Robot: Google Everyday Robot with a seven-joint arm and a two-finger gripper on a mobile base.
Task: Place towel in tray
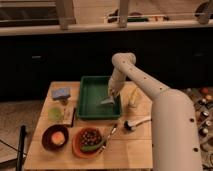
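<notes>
A green tray (90,95) sits at the middle back of the wooden table (130,145). My gripper (112,94) hangs over the tray's right side, at the end of the white arm reaching in from the right. A small pale towel (107,101) hangs from it, low over the tray floor near the right wall. Whether the towel touches the floor I cannot tell.
A blue-grey sponge (60,93) lies at the table's back left, with a green item (55,114) below it. A dark bowl (55,137) and an orange plate of food (89,141) stand at the front. A white brush (137,122) and a spoon (111,132) lie right of centre. A yellowish item (133,97) lies right of the tray.
</notes>
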